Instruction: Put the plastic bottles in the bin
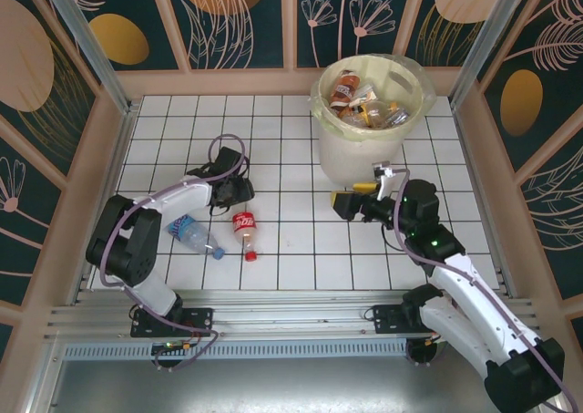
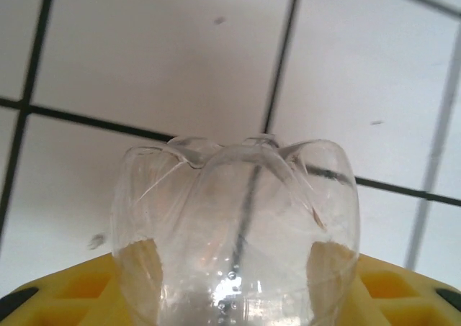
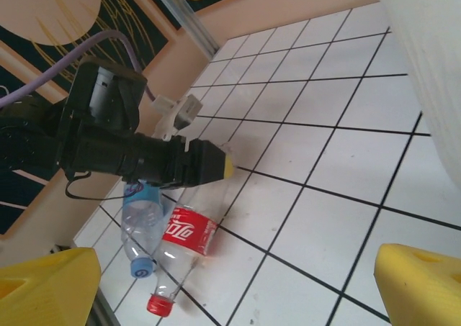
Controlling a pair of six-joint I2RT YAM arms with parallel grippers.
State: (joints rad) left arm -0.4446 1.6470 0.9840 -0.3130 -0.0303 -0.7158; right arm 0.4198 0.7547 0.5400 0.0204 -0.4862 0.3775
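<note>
- The white tiled table [image 1: 273, 112], ruled with black grid lines, is carrying everything.
- The big round cream bin [image 1: 351, 158], lined with a yellowish plastic bag [image 1: 321, 112], is sitting at the far right and holding a heap of clear bottles [image 1: 360, 103] with red and orange labels.
- The right gripper [image 1: 351, 201] is hanging just in front of the bin, its yellow fingers [image 3: 421, 279] spread wide apart and gripping nothing.
- The left gripper [image 1: 239, 194] is clamping the base of the clear, red-labelled Coca-Cola bottle [image 1: 244, 226], which is lying on the tiles with its red cap toward the near edge.
- A clear blue-capped bottle [image 1: 193, 235] is lying just beside it, on its left.
</note>
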